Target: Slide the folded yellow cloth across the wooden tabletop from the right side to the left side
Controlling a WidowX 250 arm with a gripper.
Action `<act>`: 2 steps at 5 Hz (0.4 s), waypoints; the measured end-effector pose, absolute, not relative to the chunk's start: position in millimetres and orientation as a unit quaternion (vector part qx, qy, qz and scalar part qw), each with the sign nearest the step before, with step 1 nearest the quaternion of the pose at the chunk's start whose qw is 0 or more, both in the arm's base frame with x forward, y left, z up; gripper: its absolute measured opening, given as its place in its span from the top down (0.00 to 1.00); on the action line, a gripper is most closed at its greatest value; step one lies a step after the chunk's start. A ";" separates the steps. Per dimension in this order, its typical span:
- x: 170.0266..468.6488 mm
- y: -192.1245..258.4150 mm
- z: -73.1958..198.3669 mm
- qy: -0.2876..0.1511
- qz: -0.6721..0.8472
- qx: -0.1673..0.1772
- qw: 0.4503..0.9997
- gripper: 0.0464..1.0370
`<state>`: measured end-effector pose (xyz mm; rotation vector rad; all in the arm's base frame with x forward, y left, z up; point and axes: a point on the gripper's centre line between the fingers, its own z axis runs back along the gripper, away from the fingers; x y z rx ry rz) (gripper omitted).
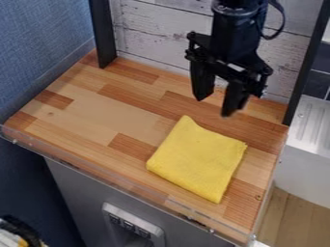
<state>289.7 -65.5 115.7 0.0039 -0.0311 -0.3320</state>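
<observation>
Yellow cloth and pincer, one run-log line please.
pincer: open, empty, above wooden worktop | yellow cloth: on worktop, apart from pincer

The cloth (197,161) lies on the worktop (97,113), right of its middle. Behind the worktop is a wall (158,31), with posts (102,36) at the left and right.

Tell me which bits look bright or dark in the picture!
Camera view: the yellow cloth looks bright, the claw is so dark its parts blend together, and the ridged surface at the right looks pale and lightly shiny.
</observation>
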 end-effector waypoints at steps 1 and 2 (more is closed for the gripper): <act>290.1 -56.8 95.7 -0.012 -0.177 0.001 0.984 0.67; 292.6 -55.8 74.3 -0.008 -0.187 -0.001 0.982 0.90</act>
